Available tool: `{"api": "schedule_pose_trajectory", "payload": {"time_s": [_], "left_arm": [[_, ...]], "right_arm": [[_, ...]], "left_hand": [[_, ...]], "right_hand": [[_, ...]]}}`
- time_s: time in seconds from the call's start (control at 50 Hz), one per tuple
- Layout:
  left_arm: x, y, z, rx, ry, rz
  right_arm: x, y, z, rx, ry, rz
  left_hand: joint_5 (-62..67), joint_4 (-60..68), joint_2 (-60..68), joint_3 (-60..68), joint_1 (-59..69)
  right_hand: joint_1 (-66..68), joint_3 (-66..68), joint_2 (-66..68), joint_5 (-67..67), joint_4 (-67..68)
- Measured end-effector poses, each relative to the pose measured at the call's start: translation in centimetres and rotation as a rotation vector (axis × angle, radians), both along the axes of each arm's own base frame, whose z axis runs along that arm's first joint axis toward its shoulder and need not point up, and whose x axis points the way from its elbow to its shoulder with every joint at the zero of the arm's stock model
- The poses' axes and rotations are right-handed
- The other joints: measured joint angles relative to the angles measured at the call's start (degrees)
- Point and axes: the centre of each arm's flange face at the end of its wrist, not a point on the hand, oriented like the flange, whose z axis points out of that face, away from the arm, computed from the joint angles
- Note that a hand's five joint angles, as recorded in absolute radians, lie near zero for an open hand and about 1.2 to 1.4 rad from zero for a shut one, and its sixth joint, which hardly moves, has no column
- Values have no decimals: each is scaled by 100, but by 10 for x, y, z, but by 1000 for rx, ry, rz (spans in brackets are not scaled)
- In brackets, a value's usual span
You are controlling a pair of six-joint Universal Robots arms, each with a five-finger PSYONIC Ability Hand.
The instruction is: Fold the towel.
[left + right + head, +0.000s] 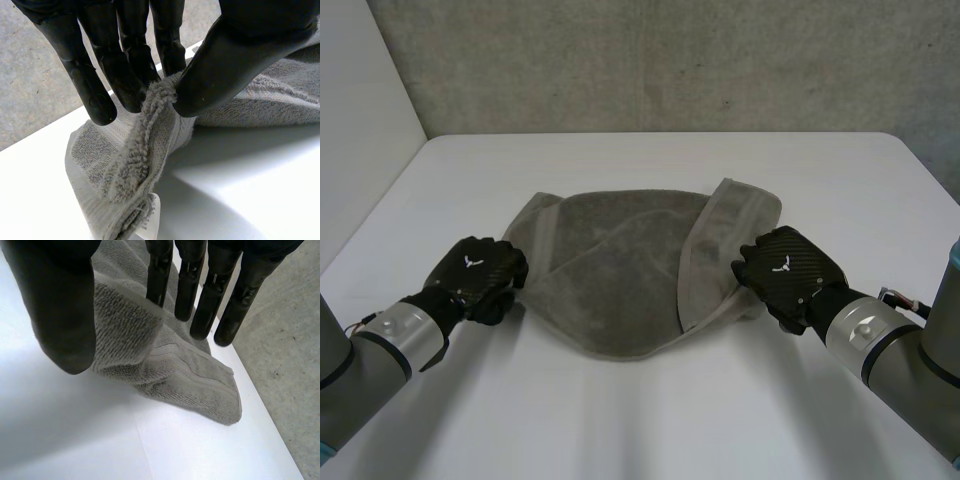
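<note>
Towel (620, 270) pinched only at its left edge; slip and skew are the risks.
We judge the left hand (475, 272) to be the weak point: its thumb and fingers nip only a thin ridge of pile at the left edge, so a lift could pull it free. The right hand (788, 270) is open at a thicker fold at the right edge, thumb and straight fingers apart, and such a one-sided grip may skew the fold. The towel lies in the middle of the white table (650, 430): grey terry, rumpled, rounded along its near edge, banded right hem flipped inward, left border curled up.
</note>
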Motion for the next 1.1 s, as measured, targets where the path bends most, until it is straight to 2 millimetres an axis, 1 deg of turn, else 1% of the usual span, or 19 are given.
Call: {"api": "schedule_pose_trajectory", "payload": {"time_s": [0.04, 0.14, 0.32, 0.46, 0.58, 0.64, 0.7, 0.9, 1.02, 1.1], "left_arm": [[0, 1, -1, 3, 1, 0], [0, 3, -3, 9, 1, -1], [0, 5, -6, -1, 3, -2], [0, 5, -6, -5, 3, -1], [2, 3, -6, -5, 3, 6], [4, 2, -6, -5, 3, 12], [5, 2, -6, -4, 3, 17], [6, 2, -7, -2, 3, 20], [6, 2, -7, -1, 3, 19], [6, 2, -7, -1, 3, 19]], "right_arm": [[0, 1, 1, 8, -2, -7], [3, 8, 8, 56, -24, -38], [15, 33, 23, 174, -114, -48], [30, 54, 31, 231, -196, -13], [39, 60, 32, 224, -210, -7], [43, 58, 27, 217, -204, -7], [49, 54, 18, 212, -197, -5], [63, 37, -25, 208, -174, -1], [68, 29, -39, 177, -191, 4], [71, 24, -48, 155, -190, 8]], "left_hand": [[0, 0, 0, 0, 0], [0, 0, 0, 0, 0], [0, 0, 0, 0, 0], [0, 0, 0, 0, 0], [0, 0, 0, 0, 0], [0, 0, 0, 0, 0], [0, 1, 0, 0, 0], [0, 1, 0, 0, 0], [0, 1, 0, 0, 0], [0, 2, 0, 0, 0]], "right_hand": [[-390, -347, -337, -369, -342], [-707, -685, -698, -761, -732], [-721, -702, -699, -774, -744], [-721, -702, -699, -763, -743], [-721, -702, -699, -762, -744], [-721, -702, -699, -762, -744], [-721, -702, -699, -762, -744], [-697, -671, -672, -506, -701], [-569, -506, -483, -266, -499], [-210, -195, -152, 27, -195]]}}
